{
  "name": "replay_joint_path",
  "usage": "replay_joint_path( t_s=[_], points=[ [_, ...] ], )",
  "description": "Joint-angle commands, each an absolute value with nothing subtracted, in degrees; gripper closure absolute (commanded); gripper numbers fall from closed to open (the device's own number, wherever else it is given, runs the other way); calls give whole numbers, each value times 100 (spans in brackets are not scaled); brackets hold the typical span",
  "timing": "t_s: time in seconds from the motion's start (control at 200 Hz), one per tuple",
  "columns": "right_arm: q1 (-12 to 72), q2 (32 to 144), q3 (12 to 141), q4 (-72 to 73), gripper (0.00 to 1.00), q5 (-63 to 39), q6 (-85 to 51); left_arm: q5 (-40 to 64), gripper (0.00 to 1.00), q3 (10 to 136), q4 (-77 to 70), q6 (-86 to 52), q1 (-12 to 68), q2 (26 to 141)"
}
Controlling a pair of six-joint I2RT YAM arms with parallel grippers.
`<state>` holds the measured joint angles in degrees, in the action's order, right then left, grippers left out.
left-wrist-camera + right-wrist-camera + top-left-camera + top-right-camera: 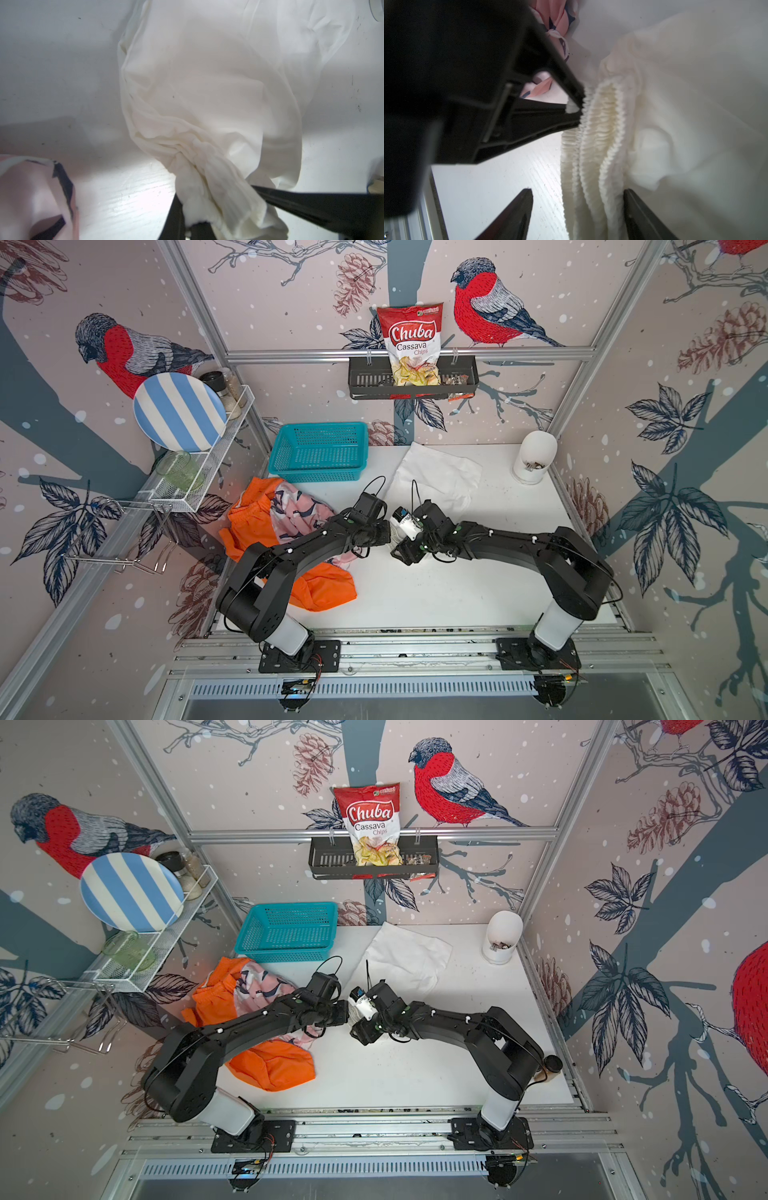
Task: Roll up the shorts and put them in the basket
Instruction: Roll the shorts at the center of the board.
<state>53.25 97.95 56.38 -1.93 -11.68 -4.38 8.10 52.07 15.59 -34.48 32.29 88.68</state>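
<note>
Left gripper (216,193) is pinched tight on the gathered waistband (600,128) of the white shorts (436,481), which spread toward the upper centre in both top views. Right gripper (577,191) stands wide, waistband between its jaws, seemingly unclamped. Pink shorts (295,506) and orange shorts (324,589) heap centre-left.

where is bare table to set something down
Widest: white tabletop in front, between bright orange fabric shorts and right arm's base. Smaller strip between plain white fabric shorts and white rounded jar. Crowded left: pink shark-print shorts, teal plastic basket.
</note>
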Motion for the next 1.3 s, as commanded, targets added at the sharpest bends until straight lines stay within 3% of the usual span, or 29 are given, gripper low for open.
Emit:
replay_joint_path(
  t_s=[0.0, 0.095, 0.22, 0.685, 1.0, 1.115, 1.296],
  points=[
    [5767, 9648, 5431, 512, 22, 412, -241, 1103, 92, 5199, 1388, -3567, 3216, 8808],
    [6061, 9598, 5200, 902, 13, 1346, -11, 1140, 92, 5200, 1380, -3618, 3208, 8789],
    [6180, 9758, 5068, 1194, 11, 2339, 146, 1210, 92, 5186, 1364, -3666, 3203, 8756],
    [6445, 9321, 4110, 1965, 11, 2388, 726, 1528, 92, 5102, 1279, -3769, 2993, 8745],
    [7012, 9690, 4257, 2366, 4, 3352, 1062, 1696, 92, 5078, 1239, -3812, 2939, 8728],
    [7042, 9926, 4245, 2741, 9, 3850, 1350, 1773, 92, 5098, 1256, -3796, 2932, 8722],
    [7052, 9968, 4131, 2990, 34, 4018, 1712, 1819, 92, 5072, 1288, -3773, 2901, 8675]
  ],
)
